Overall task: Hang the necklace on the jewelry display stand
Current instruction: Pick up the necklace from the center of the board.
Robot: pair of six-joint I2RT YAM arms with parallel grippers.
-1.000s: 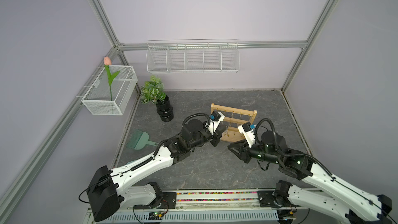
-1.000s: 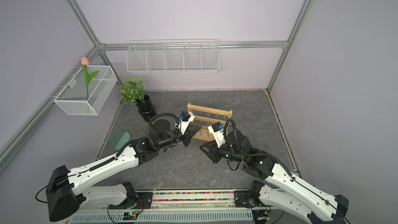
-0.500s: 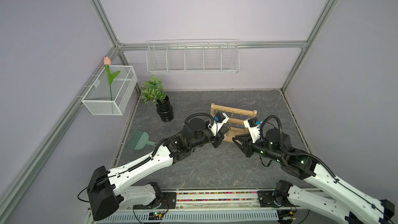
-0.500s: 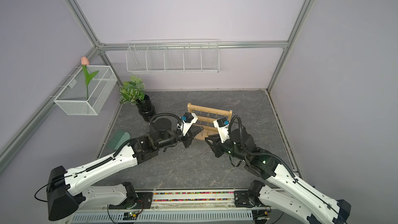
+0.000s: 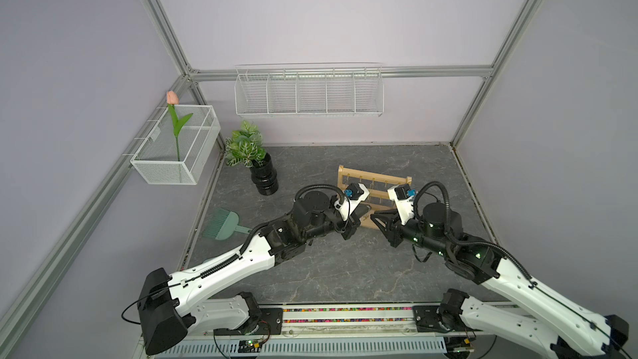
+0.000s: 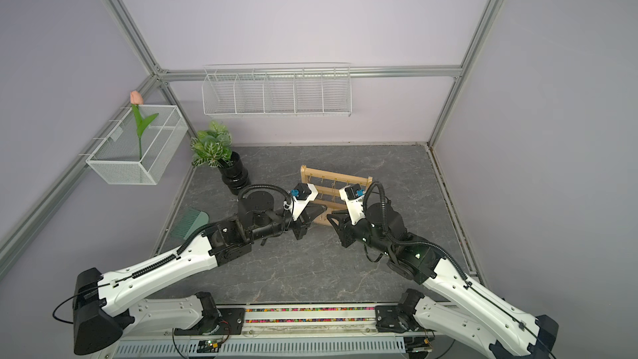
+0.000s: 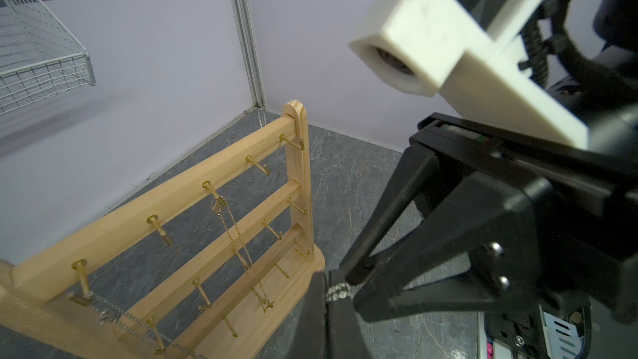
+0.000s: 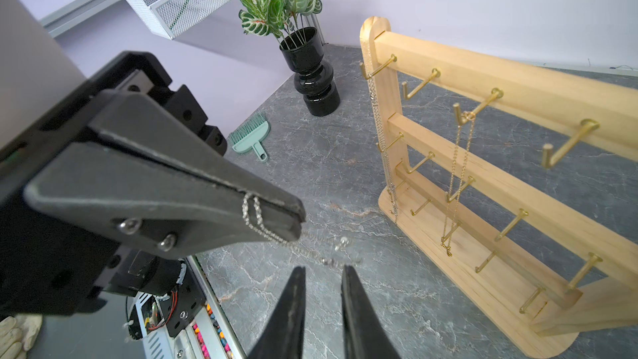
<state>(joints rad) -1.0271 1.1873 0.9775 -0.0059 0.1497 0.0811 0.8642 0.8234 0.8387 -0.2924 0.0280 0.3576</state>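
Note:
The wooden jewelry display stand (image 5: 374,181) (image 6: 336,181) stands at mid-table, with gold hooks on its crossbars (image 8: 518,98) (image 7: 165,202). A gold chain (image 8: 459,167) and a silver chain (image 8: 379,132) hang on it. My left gripper (image 5: 366,209) (image 7: 326,305) is shut on a thin silver necklace (image 8: 252,212) (image 7: 340,293), in front of the stand's base. The necklace's loose end dangles from that grip (image 8: 310,253). My right gripper (image 8: 321,271) (image 5: 374,218) faces the left one. Its jaws stand a narrow gap apart, with nothing between them, just short of the dangling end.
A black vase with a leafy plant (image 5: 264,177) and a green hand brush (image 5: 221,224) sit at the left of the table. White wire baskets hang on the back wall (image 5: 309,93) and the left wall (image 5: 176,146), the latter holding a tulip.
My right gripper has moved back and inward, close up to the left gripper's tips, and its jaws have narrowed. The left gripper stayed shut on the necklace and shifted slightly right.

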